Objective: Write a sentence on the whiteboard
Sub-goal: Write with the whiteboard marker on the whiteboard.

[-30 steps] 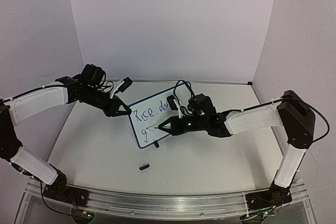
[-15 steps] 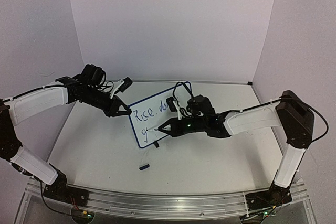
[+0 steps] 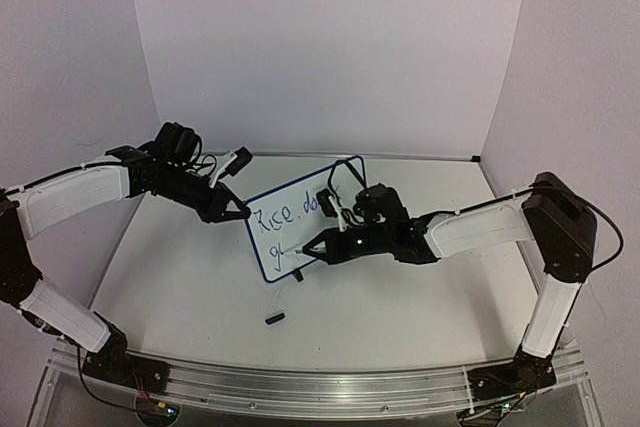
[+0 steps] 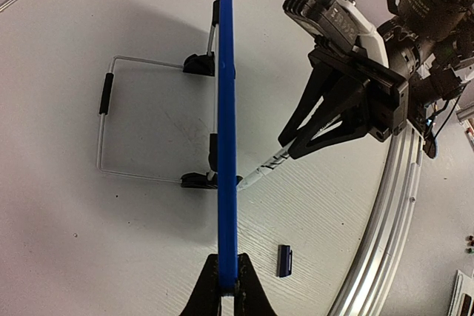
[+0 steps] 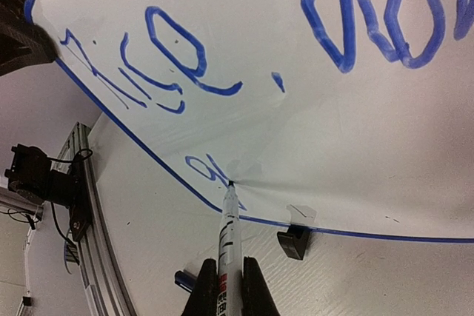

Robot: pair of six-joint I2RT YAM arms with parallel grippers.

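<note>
Plainly, the whiteboard (image 5: 333, 131) stands tilted on its two black clip feet near the middle of the surface (image 3: 400, 307), and the sentence (image 3: 290, 215) on it is only partly written: a top line reading about "Rice, do" and the first letter of a second line near the board's lower left corner. The marker (image 5: 228, 234) has its tip touching the board just at that new letter, and the right gripper (image 5: 228, 286) is closed around the marker's barrel, reaching in from the board's front. The left gripper (image 4: 228, 286) is closed on the board's blue left edge, steadying it from the side. A small dark piece, probably the marker cap (image 3: 274, 318), lies on the surface in front of the board, apart from it. The step in hand looks like the start of the second line. The next move calls for light, even pressure and short strokes running rightward along the board, with the left grip firm so the board does not tip back.
</note>
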